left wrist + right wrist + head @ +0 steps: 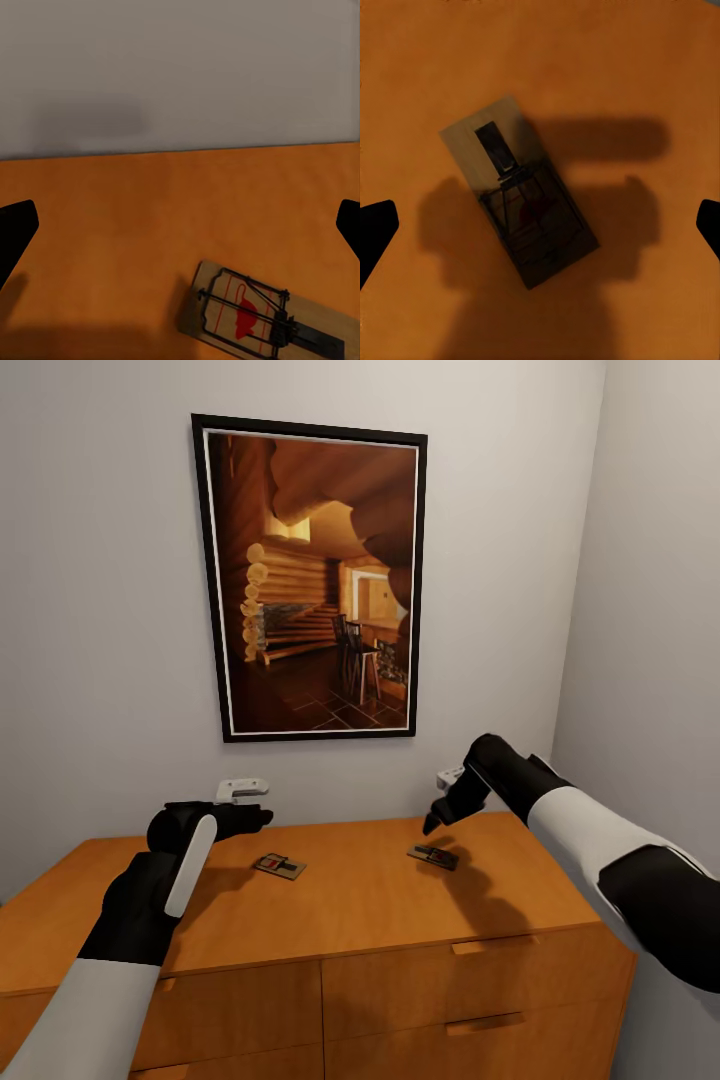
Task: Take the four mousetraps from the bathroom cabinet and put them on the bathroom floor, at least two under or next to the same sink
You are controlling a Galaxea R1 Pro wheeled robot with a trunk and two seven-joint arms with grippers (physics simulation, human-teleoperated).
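Orange-brown wood, smooth satin finish: the cabinet [360, 900] has a flat top, drawer fronts below and slim bar handles in the same wood.

Two mousetraps lie flat on the top, well apart. The left mousetrap [280, 866] is a small pale wooden rectangle with dark wire parts; in the left wrist view [262, 315] it shows a red mouse-shaped mark under the wire frame and sits at an angle to the cabinet's back edge. The right mousetrap [433, 856] lies in shadow, looks darker, same flat board with a black bar and wire loop, skewed diagonally in the right wrist view [519, 189].

The left gripper [250, 819] is matte black, hovering above the top just behind and left of the left mousetrap. Its fingertips [16, 225] sit at the far edges of the wrist picture: spread wide, holding nothing.

The right gripper [432, 824] points down just above the right mousetrap, not touching it. Its fingertips [376, 225] are likewise far apart, wide and empty, and the trap sits between them.

The wall behind is plain grey, matte. A black-framed picture [312, 580] of a log-cabin interior hangs above the cabinet.
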